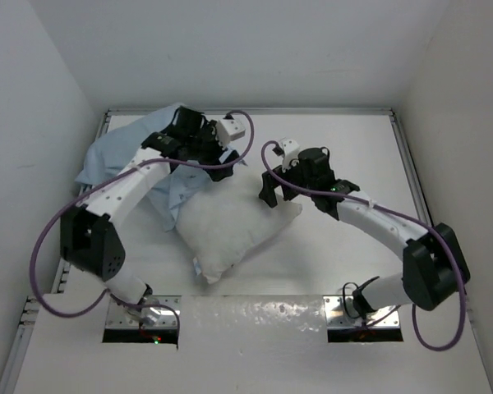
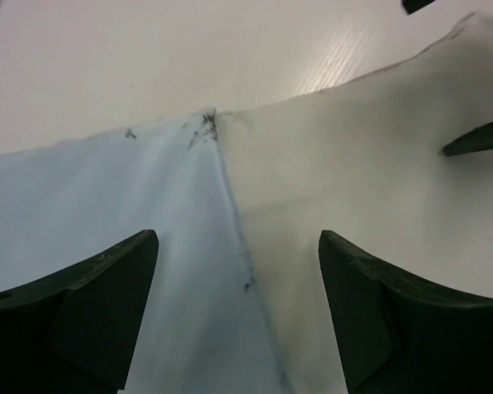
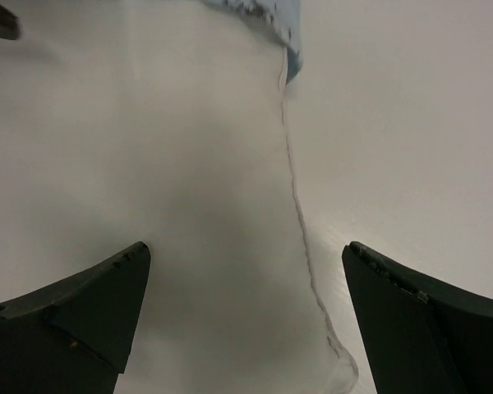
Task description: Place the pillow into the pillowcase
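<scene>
The white pillow (image 1: pixel 234 226) lies slanted in the middle of the table. The wrinkled light blue pillowcase (image 1: pixel 119 152) is bunched at the back left, and its edge lies against the pillow's upper-left end. My left gripper (image 1: pixel 222 160) hovers open over that seam, with pillowcase (image 2: pixel 107 189) to its left, pillow (image 2: pixel 353 164) to its right and nothing between its fingers (image 2: pixel 107 304). My right gripper (image 1: pixel 277 195) stands open over the pillow's upper-right edge (image 3: pixel 148 164), holding nothing. A strip of pillowcase (image 3: pixel 271 12) shows beyond it.
White walls close in the table (image 1: pixel 353 148) at the back and on both sides. Bare table (image 3: pixel 411 123) lies to the right of the pillow. Purple cables (image 1: pixel 45 246) loop off both arms. The arm bases (image 1: pixel 144 316) sit at the near edge.
</scene>
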`<state>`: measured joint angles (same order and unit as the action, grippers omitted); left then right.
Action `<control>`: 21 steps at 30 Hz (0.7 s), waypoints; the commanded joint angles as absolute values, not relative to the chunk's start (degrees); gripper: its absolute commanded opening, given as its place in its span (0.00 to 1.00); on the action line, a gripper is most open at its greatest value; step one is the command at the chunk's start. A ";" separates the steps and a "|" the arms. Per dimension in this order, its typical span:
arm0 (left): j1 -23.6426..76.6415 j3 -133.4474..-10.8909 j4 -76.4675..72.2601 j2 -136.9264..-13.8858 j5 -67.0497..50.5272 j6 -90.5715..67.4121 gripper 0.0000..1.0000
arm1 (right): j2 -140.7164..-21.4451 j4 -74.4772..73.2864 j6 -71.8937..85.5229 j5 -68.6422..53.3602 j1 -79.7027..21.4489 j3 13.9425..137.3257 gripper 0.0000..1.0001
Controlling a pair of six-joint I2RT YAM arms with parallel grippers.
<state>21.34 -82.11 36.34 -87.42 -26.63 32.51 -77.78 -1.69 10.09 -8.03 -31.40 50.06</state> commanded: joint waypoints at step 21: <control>27.68 -83.15 26.82 -88.60 -26.45 20.66 0.00 | -88.63 20.09 14.84 -19.36 -42.35 50.90 0.00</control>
